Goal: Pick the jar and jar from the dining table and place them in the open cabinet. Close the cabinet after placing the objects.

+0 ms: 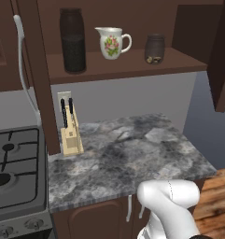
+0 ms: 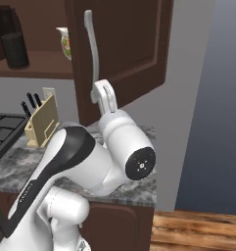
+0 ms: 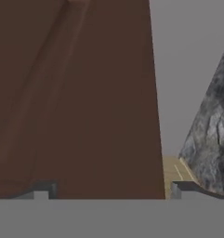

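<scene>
Gaping wide, the hand (image 3: 106, 190) faces the cabinet door (image 3: 76, 97) (both jars shelved).

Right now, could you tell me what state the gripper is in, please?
Gripper: open and holding nothing; its fingertips stand wide apart, close against the cabinet door.

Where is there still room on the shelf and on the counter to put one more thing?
On the shelf, gaps lie between the tall jar, the jug and the short jar; the widest bare part is right of the short jar. The counter is bare right of the knife block. It is tightest beside the stove.
</scene>
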